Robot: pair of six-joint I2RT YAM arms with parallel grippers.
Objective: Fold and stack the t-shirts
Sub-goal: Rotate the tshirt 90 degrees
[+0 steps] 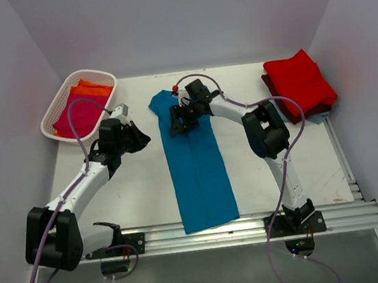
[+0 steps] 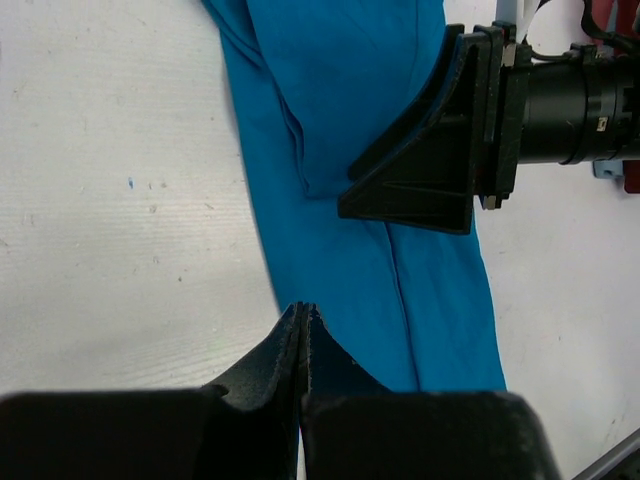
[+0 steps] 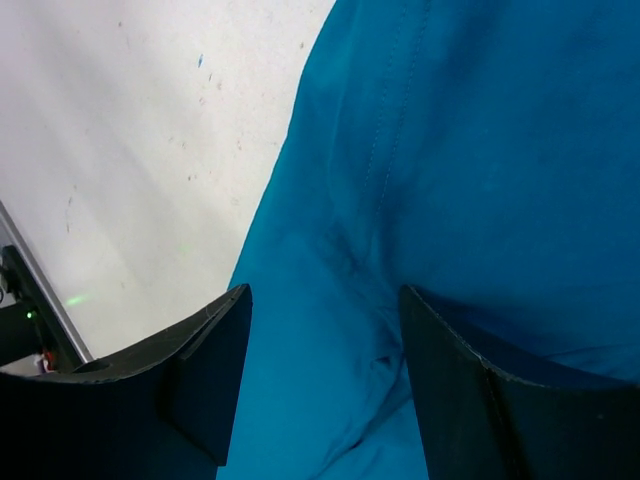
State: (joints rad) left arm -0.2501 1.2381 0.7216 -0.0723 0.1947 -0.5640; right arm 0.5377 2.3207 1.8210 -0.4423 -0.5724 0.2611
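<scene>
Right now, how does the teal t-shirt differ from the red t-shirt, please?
The teal t-shirt lies stretched long, centred; the red t-shirt sits folded atop a pile, far right. The right end effector is over the teal one, none by the red. Both are plain.

- t-shirts: six as far as I can count. One teal shirt [image 1: 200, 174] lies on its own. Three are in the right-hand pile: red shirt [image 1: 298, 78], maroon shirt [image 1: 315, 109] and a sliver of light blue shirt [image 1: 321, 118]. Two are in the basket: magenta shirt [image 1: 82, 116] and orange shirt [image 1: 91, 90]. The orange could be more than one, can't tell.
- baskets: just one, the white basket [image 1: 51, 117]
- arms: two, left arm [image 1: 84, 185] and right arm [image 1: 276, 165]
- grippers: two, left gripper [image 2: 302, 310] and right gripper [image 3: 322, 295], with two fingers each
</scene>
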